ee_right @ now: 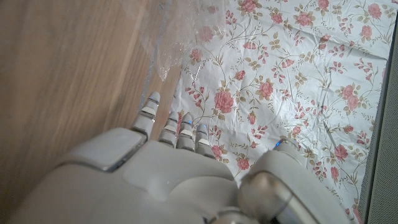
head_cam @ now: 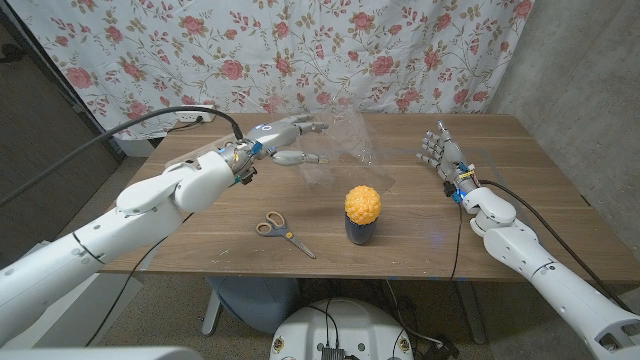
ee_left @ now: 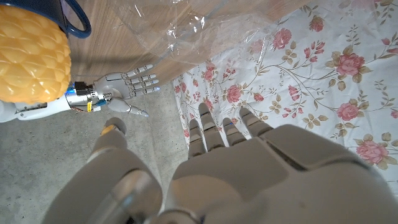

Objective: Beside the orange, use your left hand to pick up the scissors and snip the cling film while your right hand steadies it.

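Left hand (head_cam: 290,130) is hovering spread over the far side of the table (head_cam: 520,200), holding nothing; it needs to drop back to the scissors (head_cam: 283,232) lying near the front edge. Right hand (head_cam: 437,152), fingers apart, is standing clear of the cling film (head_cam: 345,150). Orange (head_cam: 362,203) on its dark cup (head_cam: 359,231) is crowding the scissors' blade side.

No text, label, brand, number or sign can be read anywhere in these views; the only pattern is roses printed on the curtain (head_cam: 300,50).
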Motion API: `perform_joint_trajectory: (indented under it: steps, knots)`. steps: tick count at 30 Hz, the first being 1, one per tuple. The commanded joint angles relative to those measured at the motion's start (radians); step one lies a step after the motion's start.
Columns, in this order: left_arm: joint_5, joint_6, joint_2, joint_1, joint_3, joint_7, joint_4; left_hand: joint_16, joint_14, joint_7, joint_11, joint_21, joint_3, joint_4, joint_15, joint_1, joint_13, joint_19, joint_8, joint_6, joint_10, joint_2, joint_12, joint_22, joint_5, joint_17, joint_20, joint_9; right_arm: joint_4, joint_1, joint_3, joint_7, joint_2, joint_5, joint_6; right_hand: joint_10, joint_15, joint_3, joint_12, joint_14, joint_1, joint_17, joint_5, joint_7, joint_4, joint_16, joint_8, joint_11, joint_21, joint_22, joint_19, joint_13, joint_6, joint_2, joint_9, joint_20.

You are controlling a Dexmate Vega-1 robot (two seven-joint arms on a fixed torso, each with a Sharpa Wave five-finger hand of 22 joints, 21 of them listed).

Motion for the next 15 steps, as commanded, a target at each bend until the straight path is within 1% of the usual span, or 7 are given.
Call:
perform_joint_trajectory:
  steps: [1, 3, 7, 11, 13, 15]
  knots:
    - [0.076, 0.039, 0.027, -0.052, -0.001, -0.115, -0.096, 0.002, -0.003, 0.0, 0.004, -0.001, 0.01, -0.002, 0.006, 0.017, 0.007, 0.001, -0.003, -0.014, 0.004, -0.002, -0.004, 0.001, 0.003, 0.001, 0.009, 0.003, 0.02, 0.011, -0.003, 0.014, 0.0, -0.002, 0.006, 0.002, -0.003, 0.003, 0.007, 0.0, 0.01, -0.001, 0.0, -0.002, -0.005, 0.004, 0.0, 0.001, 0.007, 0.005, -0.009, -0.001, 0.0, 0.0, 0.0, 0.002]
    - [0.098, 0.037, 0.03, -0.058, 0.002, -0.126, -0.109, 0.004, 0.001, -0.002, -0.004, -0.001, 0.01, -0.002, 0.006, 0.02, 0.008, 0.001, -0.002, -0.016, 0.009, -0.002, -0.002, 0.001, 0.003, 0.001, 0.009, 0.003, 0.02, 0.013, -0.003, 0.013, 0.001, 0.0, 0.0, 0.001, -0.002, 0.003, 0.007, 0.0, 0.01, -0.001, 0.0, -0.002, -0.005, 0.004, 0.0, 0.001, 0.007, 0.005, -0.01, -0.001, 0.0, 0.001, 0.0, 0.002]
    - [0.118, 0.041, 0.028, -0.062, 0.002, -0.149, -0.129, 0.005, 0.005, -0.002, -0.006, 0.0, 0.011, -0.002, 0.005, 0.024, 0.009, 0.002, 0.0, -0.015, 0.012, -0.002, -0.002, 0.001, 0.002, 0.001, 0.01, 0.003, 0.023, 0.015, -0.003, 0.012, 0.004, 0.004, -0.002, 0.002, -0.002, 0.003, 0.007, 0.0, 0.01, -0.001, -0.001, -0.002, -0.005, 0.004, 0.0, 0.0, 0.007, 0.005, -0.01, -0.001, 0.0, 0.001, 0.0, 0.002]
    - [0.128, 0.043, 0.024, -0.055, -0.002, -0.156, -0.136, 0.006, 0.006, -0.003, -0.006, 0.001, 0.011, -0.001, 0.006, 0.025, 0.009, 0.003, 0.002, -0.014, 0.012, -0.003, -0.002, 0.001, 0.002, 0.001, 0.01, 0.003, 0.031, 0.019, -0.005, 0.018, 0.004, 0.002, 0.0, 0.001, -0.002, 0.003, 0.007, 0.0, 0.01, -0.001, -0.001, -0.002, -0.006, 0.004, 0.0, 0.001, 0.007, 0.005, -0.01, -0.002, 0.0, 0.001, 0.0, 0.002]
    - [0.146, 0.051, 0.024, -0.047, -0.002, -0.156, -0.14, 0.005, 0.005, -0.003, -0.006, 0.0, 0.011, -0.001, 0.007, 0.027, 0.01, 0.002, 0.002, -0.015, 0.012, -0.003, -0.002, 0.001, 0.002, 0.001, 0.01, 0.003, 0.03, 0.017, -0.004, 0.015, 0.004, 0.004, -0.004, 0.001, -0.001, 0.003, 0.007, 0.0, 0.01, -0.002, -0.001, -0.002, -0.006, 0.004, 0.0, 0.001, 0.007, 0.005, -0.01, -0.002, 0.0, 0.001, 0.0, 0.002]
    - [0.178, 0.057, 0.027, -0.039, 0.0, -0.152, -0.145, 0.005, 0.003, -0.004, -0.008, 0.001, 0.011, 0.0, 0.007, 0.031, 0.011, 0.002, 0.002, -0.02, 0.029, -0.004, 0.004, 0.001, 0.001, 0.001, 0.01, 0.003, 0.033, 0.017, -0.005, 0.02, 0.0, 0.0, -0.001, 0.001, -0.001, 0.003, 0.007, 0.0, 0.01, -0.002, -0.001, -0.003, -0.006, 0.004, 0.0, 0.001, 0.007, 0.005, -0.01, -0.002, 0.0, 0.002, 0.0, 0.002]
